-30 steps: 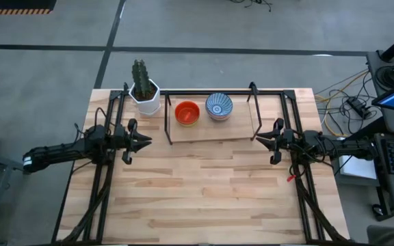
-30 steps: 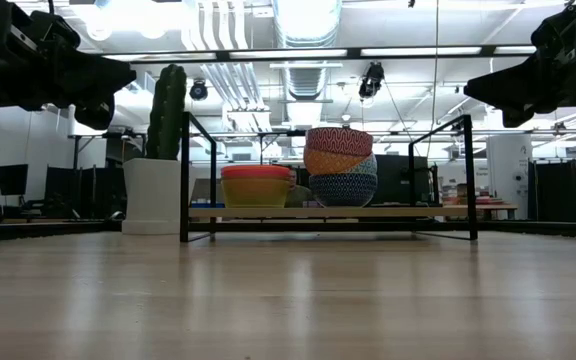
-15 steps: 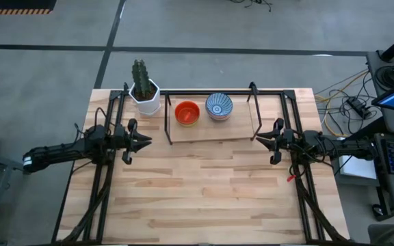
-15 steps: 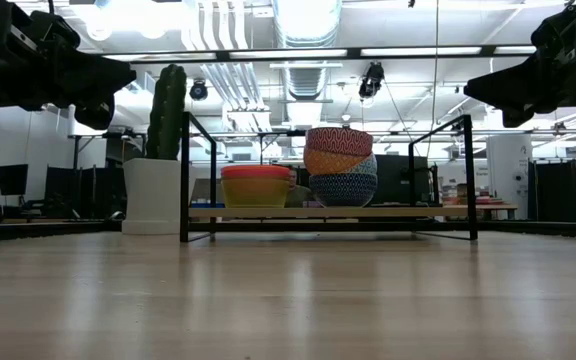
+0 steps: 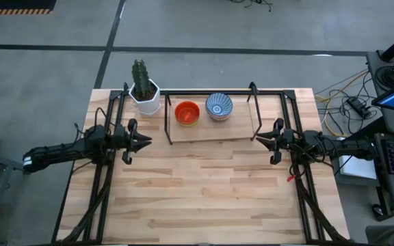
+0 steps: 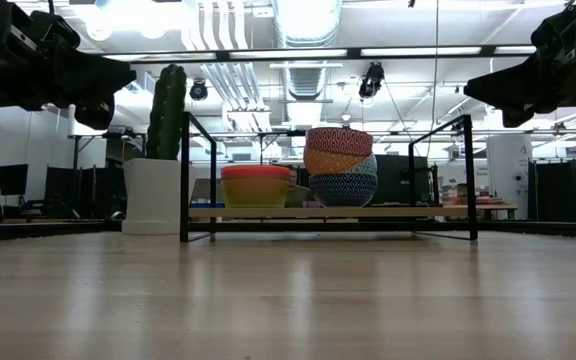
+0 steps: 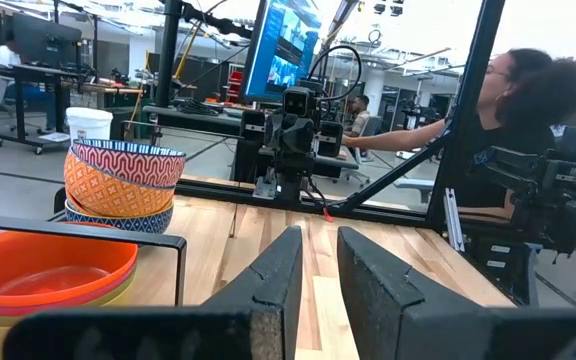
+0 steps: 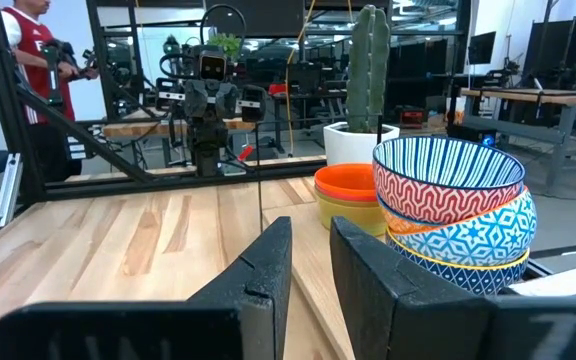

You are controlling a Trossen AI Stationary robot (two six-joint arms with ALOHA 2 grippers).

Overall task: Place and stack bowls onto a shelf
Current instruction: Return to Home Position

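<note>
The light-wood shelf point(image 5: 211, 131) on its black frame stands at the table's far side. Two stacks of bowls rest on it. One stack has an orange-red bowl point(image 5: 187, 113) on top of a yellow one point(image 8: 348, 212). The other is topped by the white bowl with the blue radial pattern point(image 5: 219, 106), over patterned orange and blue bowls point(image 6: 341, 165). My left gripper point(image 5: 147, 141) hovers left of the shelf and my right gripper point(image 5: 258, 140) right of it. Both point inward, are raised off the table, and show a narrow gap between the fingers point(image 7: 319, 250) point(image 8: 311, 240).
A white hexagonal pot with a cactus point(image 5: 144, 94) stands just left of the shelf. Bare tabletop point(image 5: 204, 191) stretches from the shelf to the near edge. A person point(image 7: 518, 100) sits beyond the table's right side, and another point(image 8: 38, 60) stands beyond its left.
</note>
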